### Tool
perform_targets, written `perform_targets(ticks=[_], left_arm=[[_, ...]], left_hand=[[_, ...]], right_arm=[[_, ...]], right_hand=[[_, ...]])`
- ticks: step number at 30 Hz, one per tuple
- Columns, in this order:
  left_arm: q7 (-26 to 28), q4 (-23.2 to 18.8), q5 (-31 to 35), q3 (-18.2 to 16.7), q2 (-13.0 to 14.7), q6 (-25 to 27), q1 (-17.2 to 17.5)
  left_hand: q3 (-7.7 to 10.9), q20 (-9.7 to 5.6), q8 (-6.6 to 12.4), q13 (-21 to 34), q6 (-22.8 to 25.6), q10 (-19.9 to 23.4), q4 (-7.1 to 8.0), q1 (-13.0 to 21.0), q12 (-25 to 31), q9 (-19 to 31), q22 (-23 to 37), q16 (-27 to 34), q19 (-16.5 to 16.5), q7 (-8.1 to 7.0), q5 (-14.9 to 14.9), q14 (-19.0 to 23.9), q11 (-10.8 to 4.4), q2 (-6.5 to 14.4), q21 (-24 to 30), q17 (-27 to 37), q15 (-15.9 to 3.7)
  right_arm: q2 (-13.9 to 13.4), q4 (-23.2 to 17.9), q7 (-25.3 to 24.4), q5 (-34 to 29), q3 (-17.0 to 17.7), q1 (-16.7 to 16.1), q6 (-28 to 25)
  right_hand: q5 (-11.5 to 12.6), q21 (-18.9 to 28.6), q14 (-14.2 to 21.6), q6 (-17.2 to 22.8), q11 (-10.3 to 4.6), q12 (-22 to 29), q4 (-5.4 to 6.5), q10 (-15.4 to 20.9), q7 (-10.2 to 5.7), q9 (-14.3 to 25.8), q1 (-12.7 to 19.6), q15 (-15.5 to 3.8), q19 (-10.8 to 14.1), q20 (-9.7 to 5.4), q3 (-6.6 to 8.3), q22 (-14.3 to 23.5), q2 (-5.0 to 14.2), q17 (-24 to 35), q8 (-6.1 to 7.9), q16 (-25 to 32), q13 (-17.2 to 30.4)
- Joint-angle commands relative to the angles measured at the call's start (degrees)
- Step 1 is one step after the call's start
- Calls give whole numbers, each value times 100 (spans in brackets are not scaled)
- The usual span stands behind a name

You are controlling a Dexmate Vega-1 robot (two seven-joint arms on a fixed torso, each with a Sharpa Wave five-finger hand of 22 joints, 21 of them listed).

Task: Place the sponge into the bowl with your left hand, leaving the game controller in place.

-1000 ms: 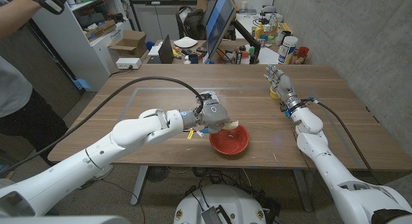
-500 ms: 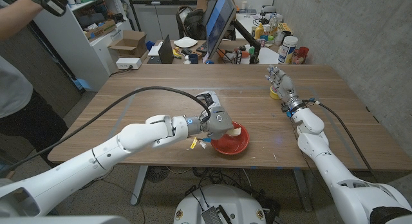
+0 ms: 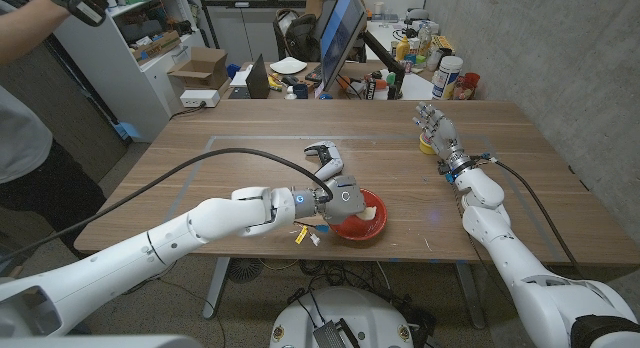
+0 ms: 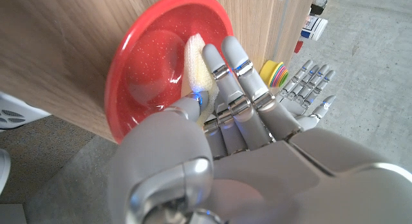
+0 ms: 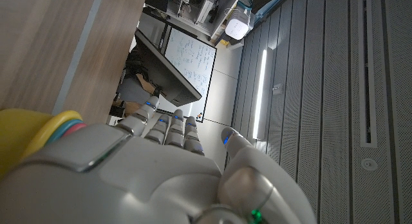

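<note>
Now sponge (image 4: 195, 63) is held inside the red bowl (image 4: 138, 69), pale yellow; left wrist view shows it pinched between the left hand's (image 4: 225, 89) thumb and fingers, fingertips (image 4: 214, 55) over the bowl's inside. Head view shows the same sponge (image 3: 371, 214) only as a pale sliver at the bowl's (image 3: 362, 224) right side, left hand (image 3: 343, 199) covering the bowl's left rim, grip itself not readable from there. Bowl stands near the front edge of the tabletop (image 3: 250, 158), about mid-width.

Game controller (image 3: 322, 151), white, lies on the tabletop just behind the left hand, apart from the bowl. A thick black cable (image 3: 200, 163) arcs over the left arm to the wrist and hides part of the tabletop behind it.

Right hand (image 3: 434, 125) is near the back right corner, fingers apart and raised, holding nothing, just beside a yellow object with coloured rings (image 3: 426, 144). Left wrist view picks up that same object (image 4: 275, 73) and right hand (image 4: 308, 92) past the bowl. Right wrist view shows the right hand (image 5: 161, 166) from behind with the yellow object (image 5: 32, 137) at its side, whether touching unclear.

Monitor (image 3: 340, 33) and desk clutter stand behind the back edge; a person (image 3: 30, 138) stands at the left side.
</note>
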Motion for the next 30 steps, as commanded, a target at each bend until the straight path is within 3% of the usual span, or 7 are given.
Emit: perform_targets(ticks=[1,7,8,14,15,26,30], left_arm=[[187,50,261,163,67,125,-69],[275,79,237,153,89,190,-79],[-92,-5,391,169,17,338,-12],[14,81,38,91,25,355,13],[15,27,456,143,21,568,85],[-46,72,284,44,-65,927,254],[187,110,177,-12,-64,1062,317]], left_hand=[[330,-166,28,20,220,451,324,36,-35,31,9,41,-31,-114,28,42,-409,63,47,28,-60],[345,-176,8,23,189,461,278,69,-48,29,4,45,14,-88,19,47,-425,63,100,31,-77],[342,-175,5,24,189,456,265,73,-52,27,3,51,30,-79,12,55,-413,55,113,34,-76],[147,-110,-112,27,-3,297,322,-158,-136,-3,-25,-15,54,-56,-93,-84,-384,-165,190,8,16],[100,-112,-122,26,-16,297,339,-213,-138,-9,-31,-11,78,-54,-108,-81,-384,-215,205,8,23],[-917,-10,-202,-9,-106,292,926,-1699,-198,-158,-183,-86,433,124,-47,-108,-202,-1383,245,-94,49],[-1101,25,-211,-15,-109,293,1065,-2025,-213,-191,-199,-73,529,143,1,-60,-97,-1582,202,-98,54]], right_arm=[[45,121,82,-35,67,72,22],[45,103,35,-88,77,58,17],[48,116,66,-67,80,64,1],[49,96,13,-122,76,51,-1],[73,109,21,-92,88,54,12],[84,149,1,-141,72,76,21],[85,183,14,-148,72,95,32]], right_hand=[[37,23,31,42,14,-10,-9,69,13,26,-73,-19,52,-399,30,17,238,16,6,-12,26],[38,23,35,42,9,-11,-12,67,10,26,-70,-22,54,-395,33,17,240,14,5,-12,26],[38,23,37,42,8,-11,-15,68,14,26,-67,-20,53,-397,34,17,241,13,5,-12,26],[37,23,35,48,11,-13,-15,64,13,26,-68,-14,54,-395,33,17,240,14,8,-12,26],[37,23,37,48,12,-13,-15,64,11,26,-68,-12,54,-394,33,17,240,14,8,-11,26],[36,23,38,44,4,-14,-13,65,15,26,-74,-13,55,-392,30,17,235,17,5,-11,26],[36,23,42,46,10,-13,-15,66,16,26,-72,-14,56,-390,32,17,236,16,6,-11,26]])
